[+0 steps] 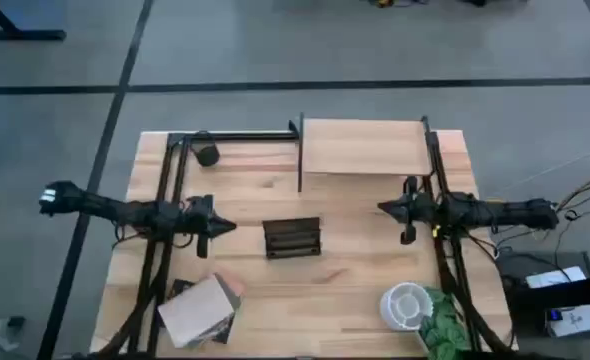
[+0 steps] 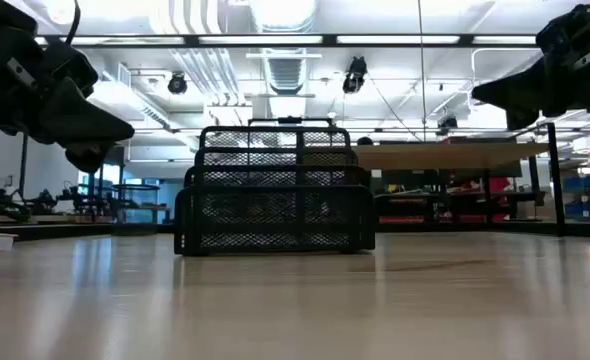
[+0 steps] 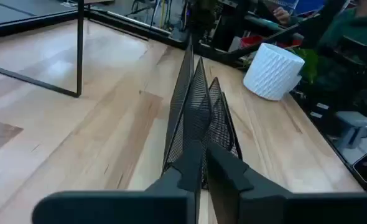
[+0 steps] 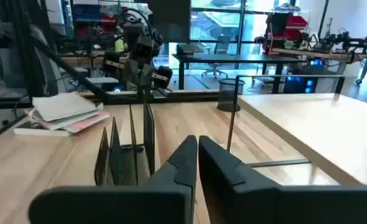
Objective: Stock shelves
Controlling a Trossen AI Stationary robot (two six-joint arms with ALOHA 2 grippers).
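Observation:
The shelves (image 1: 363, 148) stand at the table's far side: a thin black metal frame carrying a pale wooden board (image 4: 320, 130). A dark mesh rack (image 1: 292, 238) stands at the table's middle, between my two grippers. My left gripper (image 1: 225, 227) hovers just left of the rack, shut and holding nothing, and points toward the rack (image 3: 199, 118). My right gripper (image 1: 385, 208) hovers right of the rack, in front of the shelves' near edge. It is also shut and holds nothing. In the low view both grippers hang above the tabletop, left gripper (image 2: 115, 130) and right gripper (image 2: 485, 95).
A stack of books (image 1: 200, 310) lies near the front left. A white ribbed pot (image 1: 407, 305) with a green plant stands at the front right. A small black cup (image 1: 207, 154) sits at the far left, by the shelves' frame. Bare tabletop lies in front of the rack.

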